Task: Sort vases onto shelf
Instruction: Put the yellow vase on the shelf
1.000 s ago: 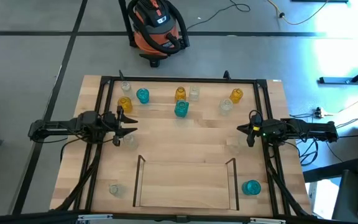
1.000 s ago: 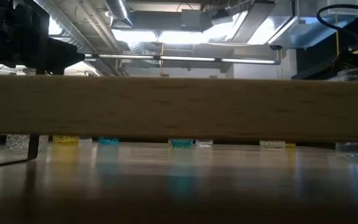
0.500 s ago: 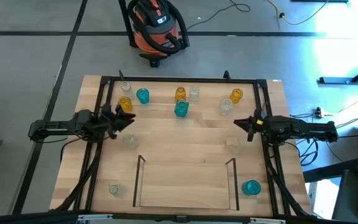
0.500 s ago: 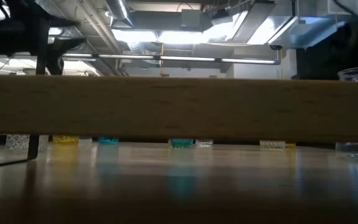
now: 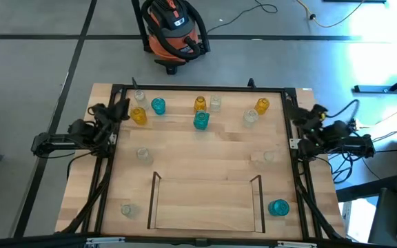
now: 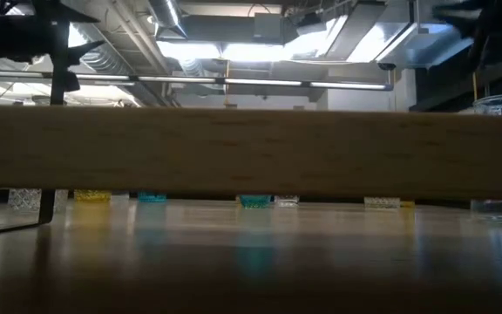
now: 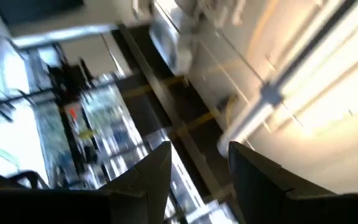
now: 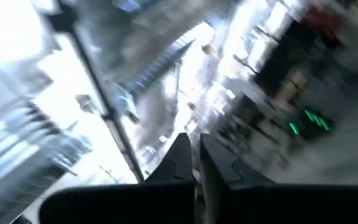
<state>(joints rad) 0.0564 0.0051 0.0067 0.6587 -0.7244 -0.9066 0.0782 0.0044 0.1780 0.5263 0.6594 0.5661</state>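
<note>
Vases [image 5: 200, 120] stand mostly along the tabletop's [image 5: 205, 155] far edge; the shelf [image 5: 206, 204] at the near edge is bare. Left gripper [image 5: 119, 109], jaws partly apart, holds nothing; right gripper [image 5: 317, 110], jaws closed, empty.

The surface [image 5: 205, 162] is seen to be pale wood with a smooth, faintly satin finish (a soft sheen is caught in the low view). The shelf [image 5: 155, 200] is edged by thin dark metal rail, matt. The vases [image 5: 200, 120] are made of translucent glass, glossy, in clear, amber and teal. The black frame [image 5: 198, 88] around the tabletop looks like matt metal. The vacuum cleaner [image 5: 173, 27] beyond appears to be shiny orange and black plastic.
</note>
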